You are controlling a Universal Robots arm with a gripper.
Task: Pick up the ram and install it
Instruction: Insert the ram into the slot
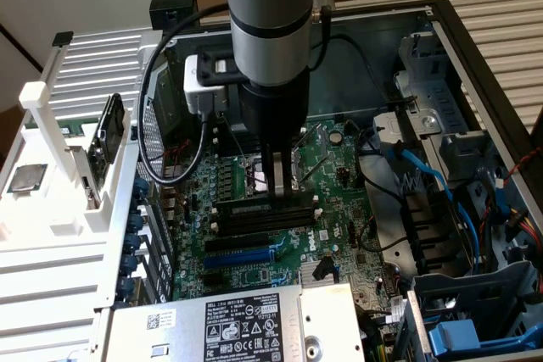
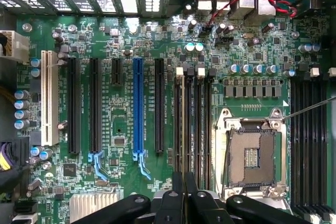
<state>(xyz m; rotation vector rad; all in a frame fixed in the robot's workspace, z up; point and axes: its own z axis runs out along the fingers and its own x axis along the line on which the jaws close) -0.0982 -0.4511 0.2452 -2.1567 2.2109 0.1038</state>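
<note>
Jaws pinched near-shut, ram gripped, tips right at mobo mem slots (image 1: 254, 218). Ram (image 1: 105, 137) sits right at slots, on edge in jaws, long axis along slots.

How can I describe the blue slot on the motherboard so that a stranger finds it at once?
Look inside the open computer case at the green motherboard. On it lies a row of long parallel slots. The blue slot is the only one of that colour: the black slots flank it, and the white slot lies at the row's end.
</note>
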